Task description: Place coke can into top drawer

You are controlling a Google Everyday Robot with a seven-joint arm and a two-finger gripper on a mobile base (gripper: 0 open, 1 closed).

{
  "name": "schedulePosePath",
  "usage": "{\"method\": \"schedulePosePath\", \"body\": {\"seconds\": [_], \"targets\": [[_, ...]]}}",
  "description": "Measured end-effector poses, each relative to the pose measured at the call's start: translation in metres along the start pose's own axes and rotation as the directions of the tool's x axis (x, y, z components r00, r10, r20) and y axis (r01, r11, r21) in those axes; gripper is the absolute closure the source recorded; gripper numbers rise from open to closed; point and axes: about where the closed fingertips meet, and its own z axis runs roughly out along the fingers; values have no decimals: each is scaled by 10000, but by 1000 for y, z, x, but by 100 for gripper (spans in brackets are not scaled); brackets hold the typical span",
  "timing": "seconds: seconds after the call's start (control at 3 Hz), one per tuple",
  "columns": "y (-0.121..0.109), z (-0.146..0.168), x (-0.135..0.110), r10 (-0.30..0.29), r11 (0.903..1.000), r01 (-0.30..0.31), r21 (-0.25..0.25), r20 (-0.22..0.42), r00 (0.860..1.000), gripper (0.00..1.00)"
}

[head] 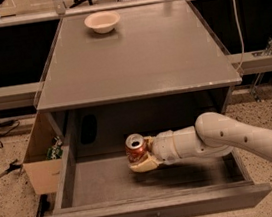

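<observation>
The top drawer stands pulled open below the grey cabinet top, its round metal knob at the front centre. The coke can, red-orange with a silver top, is upright inside the drawer, left of centre. My gripper reaches in from the right on a white arm and is shut on the coke can, with a cream finger under and beside it. The can sits low over the drawer floor; I cannot tell if it touches.
A cream round bowl stands at the back of the cabinet top. A cardboard box with a green item sits on the floor left of the drawer. Cables lie on the floor at left. A rail runs behind the cabinet.
</observation>
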Motion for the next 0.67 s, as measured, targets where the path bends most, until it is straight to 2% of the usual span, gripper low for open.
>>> {"method": "schedulePosePath", "body": {"seconds": [0.67], "targets": [[4,30,0,-96,9976,116,-683,294,9995,100]]}}
